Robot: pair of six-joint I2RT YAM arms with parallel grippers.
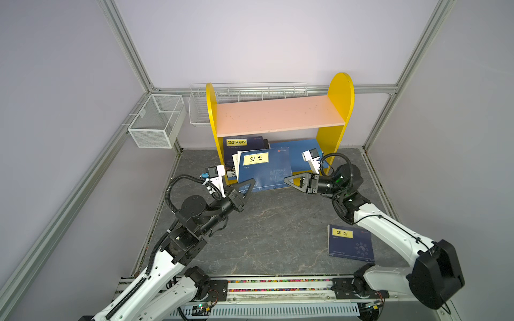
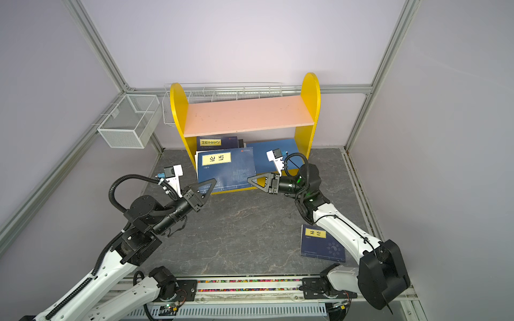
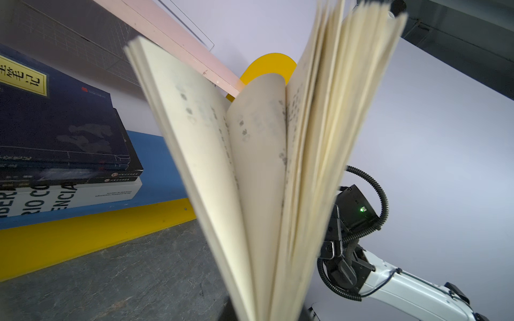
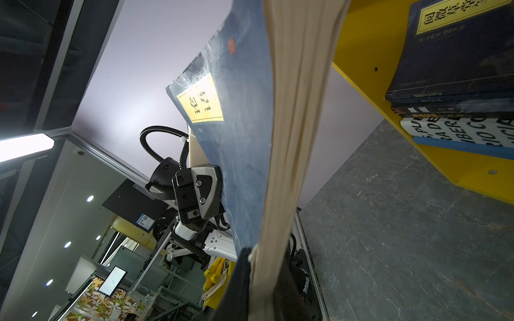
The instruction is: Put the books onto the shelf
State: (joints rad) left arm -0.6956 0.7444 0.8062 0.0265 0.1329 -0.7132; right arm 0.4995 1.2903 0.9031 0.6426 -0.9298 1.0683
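Fingers of your right hand [image 1: 287,180] are pinched on the near right corner of the navy book [image 1: 264,169]; the right wrist view shows its page edges squeezed between them. Your left hand [image 1: 250,184] sits at the book's near left corner with one finger flat on the cover. Whether it grips, I cannot tell, and the pages there fan loose. The book hangs tilted in front of the shelf's [image 1: 340,102] lower tier, overlapping a stack of books [image 1: 244,142] lying on the left of the blue board [image 1: 297,150]. A loose paperback [image 1: 350,244] lies flat on the desk [image 1: 264,230], near right.
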